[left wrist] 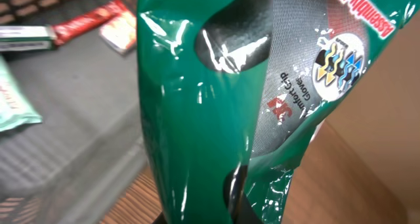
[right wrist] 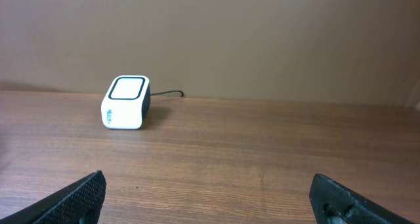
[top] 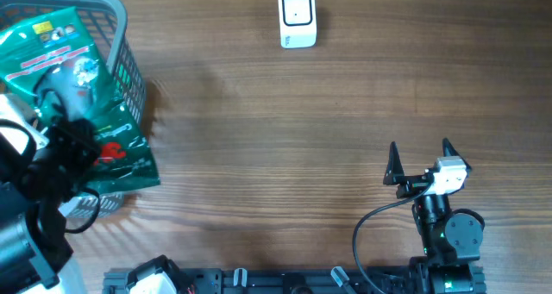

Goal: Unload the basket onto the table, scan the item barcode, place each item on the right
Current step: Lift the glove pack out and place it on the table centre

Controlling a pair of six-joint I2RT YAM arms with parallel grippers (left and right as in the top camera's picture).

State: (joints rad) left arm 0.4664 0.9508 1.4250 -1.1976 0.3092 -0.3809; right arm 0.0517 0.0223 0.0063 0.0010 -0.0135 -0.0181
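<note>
Left gripper (top: pixel 76 145) clamped on glove pack (top: pixel 65 48), 9 o'clock; right gripper (top: pixel 420 160) apart. You risk glossy film slipping short of scanner (top: pixel 297 18).

Table: you have a brown wood-grain top (top: pixel 276 130) that fills the overhead view.
Far edge, middle: your white barcode scanner (top: pixel 297 18), with a dark-framed window on top, sits directly on the wood.
Cable: a dark cable (right wrist: pixel 168 92) lies on the table behind the scanner.
Left end: a grey lattice basket (top: pixel 134 74) stands on the table, partly cut off by your overhead view.
Spacing: scanner and basket are well apart.
</note>
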